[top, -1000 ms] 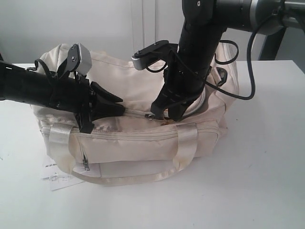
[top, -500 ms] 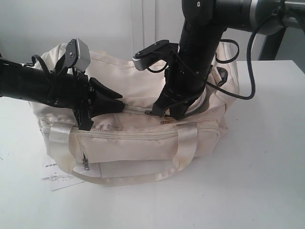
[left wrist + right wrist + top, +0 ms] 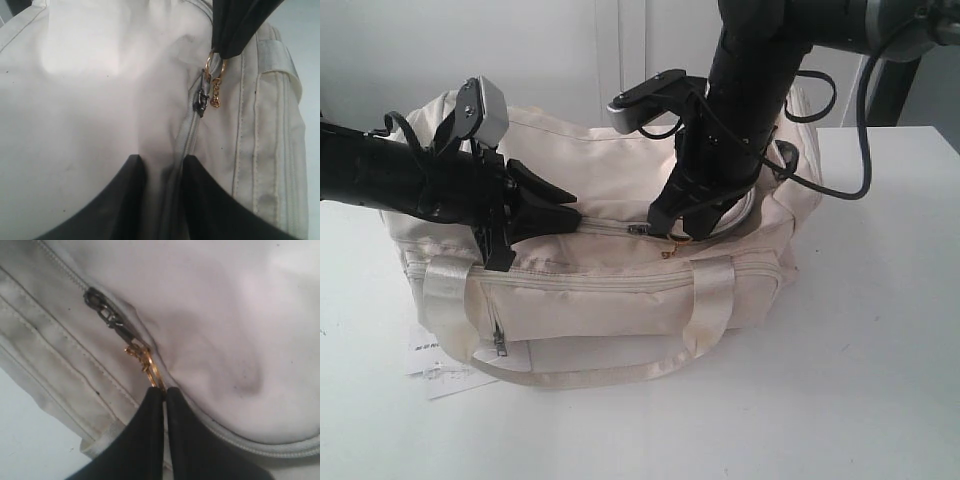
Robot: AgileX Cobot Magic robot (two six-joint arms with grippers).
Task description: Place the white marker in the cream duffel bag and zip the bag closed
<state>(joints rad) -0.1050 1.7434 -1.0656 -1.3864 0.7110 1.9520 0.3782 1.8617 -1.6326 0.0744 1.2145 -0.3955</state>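
The cream duffel bag (image 3: 620,290) lies on the white table. My left gripper (image 3: 570,215) lies across its top left. It pinches a fold of fabric beside the grey-beige zipper (image 3: 186,140), which runs between its fingertips (image 3: 135,165). My right gripper (image 3: 678,232) comes down on the bag's middle top and is shut on the gold clasp (image 3: 145,362), which hangs from the dark zipper slider (image 3: 105,310). The left wrist view shows the same clasp (image 3: 215,82) under the right fingertips (image 3: 227,47). The white marker is out of view.
A small white paper tag (image 3: 435,365) sticks out from under the bag's front left corner. Satin strap handles (image 3: 710,300) hang down the front. The right arm's black cable (image 3: 830,190) loops over the bag's right end. Bare table (image 3: 880,350) lies to the right and in front.
My right arm has shifted slightly right and up, still shut on the clasp. My left gripper has stayed nearly in place on the bag's top left.
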